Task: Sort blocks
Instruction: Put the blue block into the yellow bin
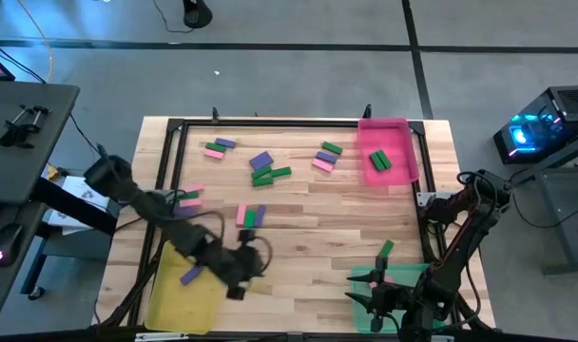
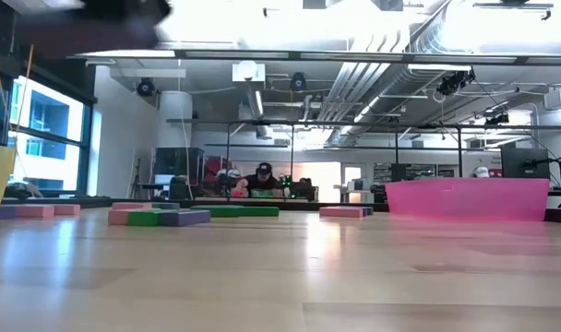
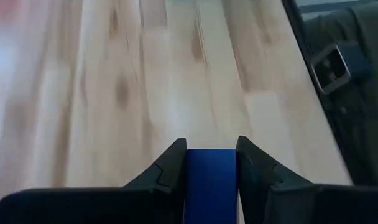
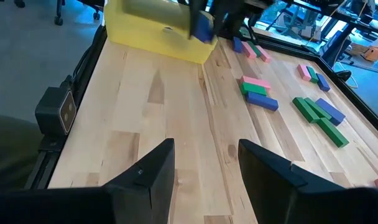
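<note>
Wooden table [image 1: 308, 223] held scattered blocks [image 1: 270, 175]. Left gripper [image 3: 211, 163] squeezed a purple block [image 3: 210, 183] by its flat sides, at seven o'clock near the yellow tray [image 1: 180, 294]. It looked light, hard, maybe slippery. Right gripper [image 4: 204, 163] waited, fingers apart, at five o'clock.

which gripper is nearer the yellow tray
Left. The left gripper is shut on a purple block right beside the yellow tray; the right gripper waits across the table by the green tray.

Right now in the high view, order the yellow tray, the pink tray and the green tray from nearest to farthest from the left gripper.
Measured from the left gripper, shut on a purple block:
1. yellow tray, directly beside it at the near left corner.
2. green tray, across the near edge, under the right arm.
3. pink tray, far right corner.
</note>
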You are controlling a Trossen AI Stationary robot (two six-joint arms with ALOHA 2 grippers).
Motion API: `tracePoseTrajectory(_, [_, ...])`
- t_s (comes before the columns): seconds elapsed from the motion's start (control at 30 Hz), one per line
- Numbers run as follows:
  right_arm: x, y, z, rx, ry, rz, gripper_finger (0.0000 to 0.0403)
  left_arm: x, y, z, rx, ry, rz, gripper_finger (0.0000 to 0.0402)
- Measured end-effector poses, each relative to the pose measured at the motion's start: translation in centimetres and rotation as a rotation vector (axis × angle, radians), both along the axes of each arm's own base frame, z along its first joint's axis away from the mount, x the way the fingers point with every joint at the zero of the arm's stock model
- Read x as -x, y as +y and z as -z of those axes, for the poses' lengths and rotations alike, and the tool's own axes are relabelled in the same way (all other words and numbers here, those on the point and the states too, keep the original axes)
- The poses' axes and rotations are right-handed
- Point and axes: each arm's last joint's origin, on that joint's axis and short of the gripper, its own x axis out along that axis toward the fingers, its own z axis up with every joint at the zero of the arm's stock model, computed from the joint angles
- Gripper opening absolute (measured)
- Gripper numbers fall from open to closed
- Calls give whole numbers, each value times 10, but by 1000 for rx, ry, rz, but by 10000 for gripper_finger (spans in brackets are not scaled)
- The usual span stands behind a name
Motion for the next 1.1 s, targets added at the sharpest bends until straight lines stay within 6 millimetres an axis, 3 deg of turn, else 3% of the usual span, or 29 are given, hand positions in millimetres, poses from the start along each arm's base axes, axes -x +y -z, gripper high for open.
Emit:
tracePoseTrajectory(0.3, [0, 0, 0, 2, 1, 0, 161, 80, -45, 20, 213, 296, -384, 78])
tracePoseTrajectory(0.5, [0, 0, 0, 4, 1, 0, 161, 114, -63, 36, 224, 363, -537, 79])
tracePoseTrajectory(0.67, [0, -1, 0, 4, 1, 3, 161, 126, -65, 51, 159, 389, -678, 87])
tracePoseTrajectory(0.8, [-2, -2, 0, 5, 1, 9, 161, 129, -60, 57, 126, 420, -800, 118])
tracePoseTrajectory(1.1, [-6, -5, 0, 7, 4, 23, 161, 136, -46, 38, 118, 436, -856, 227])
